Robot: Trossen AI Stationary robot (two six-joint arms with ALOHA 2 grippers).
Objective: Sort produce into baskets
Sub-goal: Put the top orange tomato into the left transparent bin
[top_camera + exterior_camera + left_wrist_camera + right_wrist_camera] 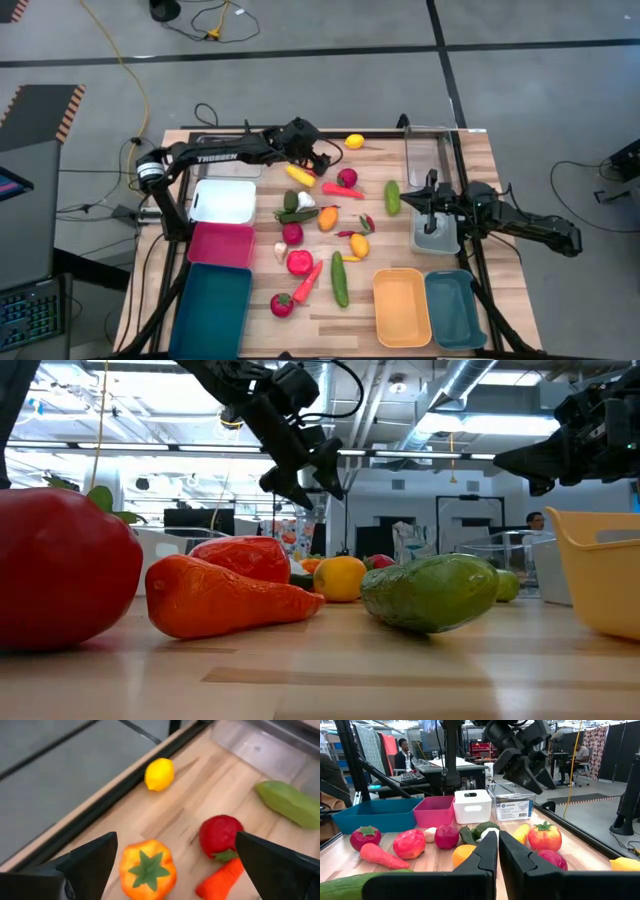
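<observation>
Orange-and-yellow tomato [148, 869] sits stem-up on the desk [400, 150], under the left tool [318, 160], whose fingers are spread and empty. Beside the tomato, a carrot [342, 190] lies lengthwise, pointing away from it. The right tool [420, 208], pressed together, hangs over a clear basket [437, 236].

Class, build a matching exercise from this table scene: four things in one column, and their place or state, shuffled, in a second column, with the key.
Things:
1. left gripper
2. right gripper
3. lemon
4. orange-yellow basket

Place or state:
A. near the table's far edge
B. open, above an orange tomato
C. beside the small teal basket
D. shut, over a clear basket

Pairs: 1-B, 2-D, 3-A, 4-C
</observation>
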